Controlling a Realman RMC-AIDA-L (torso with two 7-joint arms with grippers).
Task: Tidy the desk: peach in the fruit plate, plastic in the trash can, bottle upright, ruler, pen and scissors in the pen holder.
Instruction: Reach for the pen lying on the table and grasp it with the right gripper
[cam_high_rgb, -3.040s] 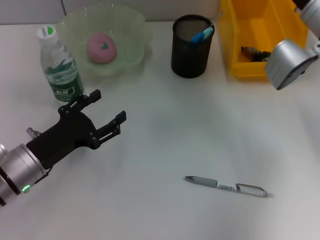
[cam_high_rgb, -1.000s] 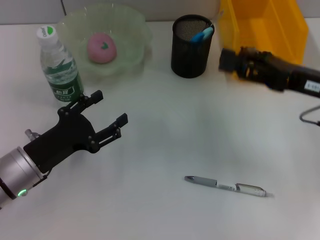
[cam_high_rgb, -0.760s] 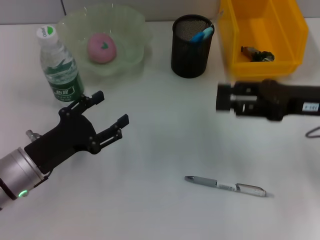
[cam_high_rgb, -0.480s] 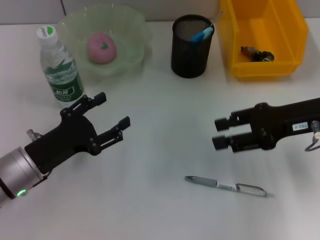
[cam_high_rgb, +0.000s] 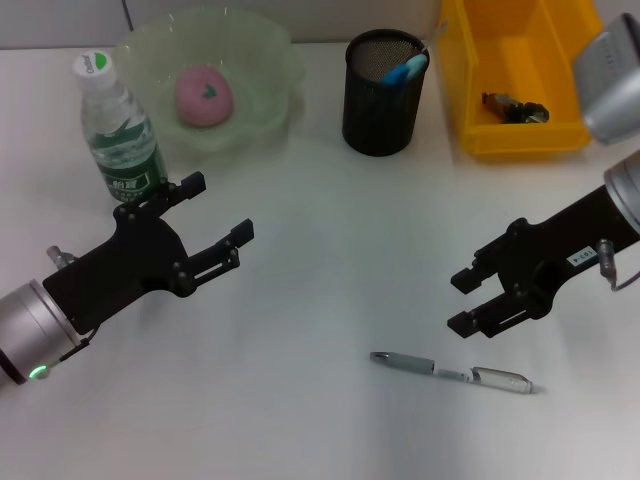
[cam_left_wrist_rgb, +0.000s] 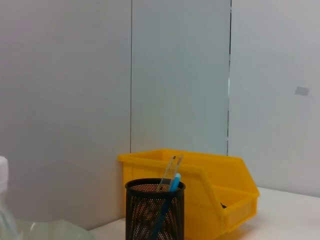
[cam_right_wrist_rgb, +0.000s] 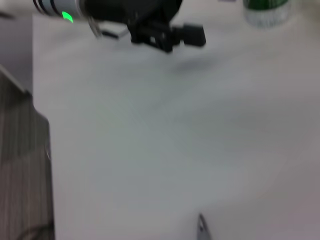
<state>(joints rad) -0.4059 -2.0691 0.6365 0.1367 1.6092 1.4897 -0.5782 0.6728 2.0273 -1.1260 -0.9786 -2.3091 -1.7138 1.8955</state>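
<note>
The right gripper (cam_high_rgb: 466, 302) has come a long way. Three seconds ago the right arm was up by the yellow bin (cam_high_rgb: 470, 110). Half a second ago the gripper was in the middle of the desk's right side. Now it sits a bit lower and more to the right, tilted, just above the pen (cam_high_rgb: 452, 373). Its two fingers are only partly open and hold nothing. The pen is at about 6 o'clock from the gripper, near but not touching. The pen lies flat on the white desk (cam_high_rgb: 330, 240) and has not moved at all.

The left gripper (cam_high_rgb: 215, 210) waits at the left side of the desk with its fingers spread, and it is empty. It has shifted only a tiny bit.

The water bottle (cam_high_rgb: 118, 130) stands upright at about 11 o'clock from the left gripper. The pink peach (cam_high_rgb: 204, 96) sits inside the green fruit plate (cam_high_rgb: 265, 70), just beside the bottle. The black pen holder (cam_high_rgb: 380, 105) stands at about 3 o'clock from the plate, with a blue thing (cam_high_rgb: 407, 68) poking out of it. A small dark thing (cam_high_rgb: 514, 107) lies inside the yellow bin. None of these have moved.

The right wrist view shows the pen's tip (cam_right_wrist_rgb: 202, 226) on the desk and the left gripper far off.
</note>
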